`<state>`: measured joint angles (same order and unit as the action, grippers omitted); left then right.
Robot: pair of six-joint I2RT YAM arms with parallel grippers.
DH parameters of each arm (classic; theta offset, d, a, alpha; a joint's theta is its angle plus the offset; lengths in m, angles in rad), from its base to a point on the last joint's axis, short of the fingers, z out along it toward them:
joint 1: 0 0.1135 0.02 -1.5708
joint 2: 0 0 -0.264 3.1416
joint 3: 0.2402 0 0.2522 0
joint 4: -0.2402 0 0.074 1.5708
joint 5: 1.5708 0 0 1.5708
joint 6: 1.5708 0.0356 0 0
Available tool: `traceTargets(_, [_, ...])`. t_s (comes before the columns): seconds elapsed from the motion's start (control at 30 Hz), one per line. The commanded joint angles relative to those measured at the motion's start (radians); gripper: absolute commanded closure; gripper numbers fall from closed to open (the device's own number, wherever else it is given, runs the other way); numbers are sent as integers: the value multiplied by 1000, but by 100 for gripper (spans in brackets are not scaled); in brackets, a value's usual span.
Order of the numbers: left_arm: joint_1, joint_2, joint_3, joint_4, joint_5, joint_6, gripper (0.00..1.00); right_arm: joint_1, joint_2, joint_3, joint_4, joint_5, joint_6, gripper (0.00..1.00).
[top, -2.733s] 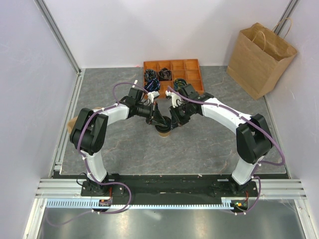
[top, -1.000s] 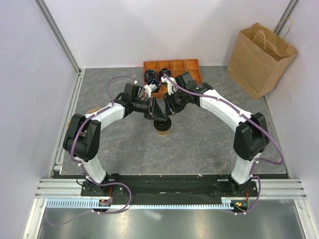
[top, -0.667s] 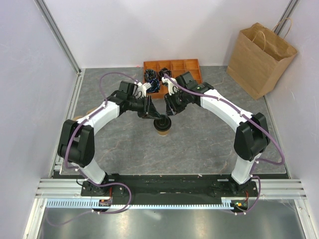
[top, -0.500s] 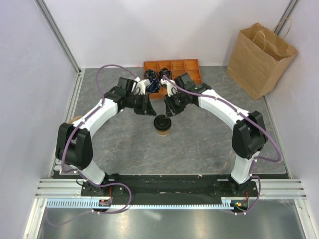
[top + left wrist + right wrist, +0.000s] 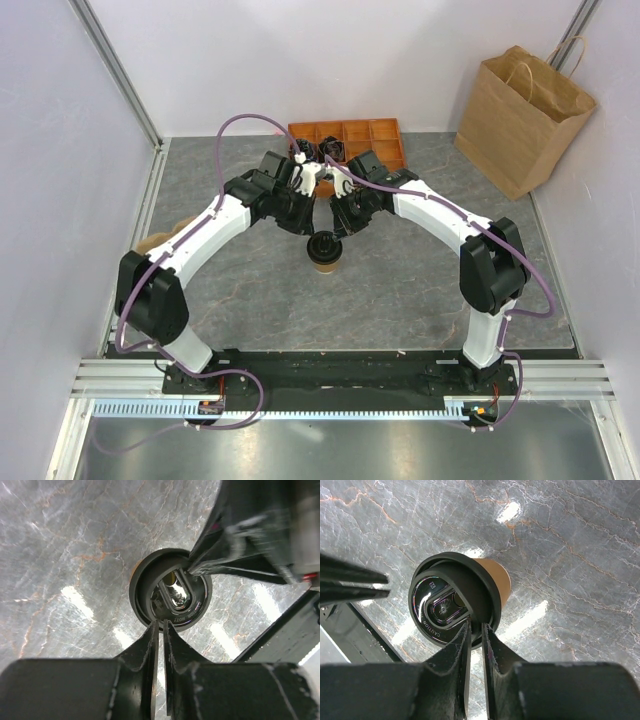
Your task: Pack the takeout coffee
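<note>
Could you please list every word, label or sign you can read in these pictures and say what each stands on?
"CAUTION": raised on the black lid of the takeout coffee, right wrist view.
"HOT": same lid, left wrist view, upside down; what follows is blurred.
Small square mark on the lid: too small to read.
Paper bag: no print visible.

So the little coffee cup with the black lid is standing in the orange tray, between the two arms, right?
Not in the tray. The coffee cup stands on the grey table, in front of the orange tray, as the top external view shows.
</note>
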<state>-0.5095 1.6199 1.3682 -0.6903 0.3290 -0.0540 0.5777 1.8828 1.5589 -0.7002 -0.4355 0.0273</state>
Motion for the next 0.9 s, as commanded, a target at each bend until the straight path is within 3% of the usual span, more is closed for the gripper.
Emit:
traceTargets(0.0, [-26,-64,68,-14,-71,52,86,-3,6,7,7,7,13,80])
traceTargets(0.47, [-54,78,-95,54,-70,16,89,-3,27,-10,7,26,20,83])
traceTargets(0.63, [-47,26,-86,67,-35,-1,89,-1,18,-20,5,34,11,84])
traceTargets(0.87, [37,-66,-70,90,60,-75,77,-9,-4,9,14,11,13,79])
